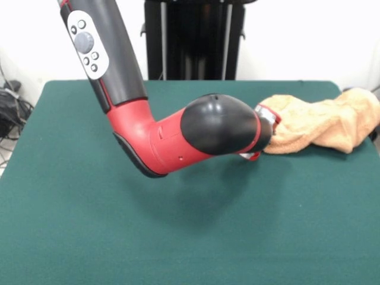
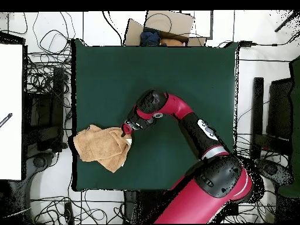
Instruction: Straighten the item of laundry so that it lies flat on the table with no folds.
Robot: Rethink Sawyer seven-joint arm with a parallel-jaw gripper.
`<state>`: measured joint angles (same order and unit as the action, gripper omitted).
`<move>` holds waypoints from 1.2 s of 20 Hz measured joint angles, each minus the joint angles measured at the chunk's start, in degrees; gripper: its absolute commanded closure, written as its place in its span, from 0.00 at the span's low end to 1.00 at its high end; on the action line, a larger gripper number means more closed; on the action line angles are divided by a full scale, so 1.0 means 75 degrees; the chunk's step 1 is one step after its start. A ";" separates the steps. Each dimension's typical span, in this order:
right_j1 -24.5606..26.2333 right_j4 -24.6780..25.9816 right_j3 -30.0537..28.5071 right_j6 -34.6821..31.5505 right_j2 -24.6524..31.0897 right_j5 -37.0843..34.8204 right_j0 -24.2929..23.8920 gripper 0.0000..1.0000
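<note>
The orange-tan towel (image 1: 323, 122) lies crumpled in folds at the right side of the green table (image 1: 178, 237), and its far end reaches the table's right edge. In the overhead view the towel (image 2: 102, 146) sits bunched at the left edge of the table (image 2: 176, 76). My gripper (image 1: 268, 134) is low at the towel's left end and touches it, mostly hidden behind my black wrist. From above, the gripper (image 2: 126, 129) rests on the towel's right corner.
My red and black arm (image 1: 160, 136) stretches low across the table's middle. Cables and equipment (image 2: 47, 88) lie on the floor around the table. A cardboard box (image 2: 167, 26) sits beyond the far edge in the overhead view.
</note>
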<state>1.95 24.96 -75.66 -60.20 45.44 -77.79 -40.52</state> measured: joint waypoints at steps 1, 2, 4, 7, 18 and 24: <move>0.0001 0.0003 0.0056 0.0017 -0.0001 -0.0078 0.0013 1.00; 0.0002 0.0003 0.0086 0.0019 0.0000 -0.0113 0.0018 1.00; 0.0009 0.0016 0.0225 0.0019 0.0001 -0.0249 0.0026 1.00; 0.0025 0.0104 0.0530 0.0022 0.0000 -0.0592 0.0026 1.00; 0.0190 0.0351 0.1474 0.0999 0.0002 -0.1686 0.0025 1.00; 0.0299 0.0381 0.1880 0.1964 0.0002 -0.2117 0.0025 1.00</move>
<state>4.20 27.81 -61.56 -45.47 45.46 -93.67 -40.33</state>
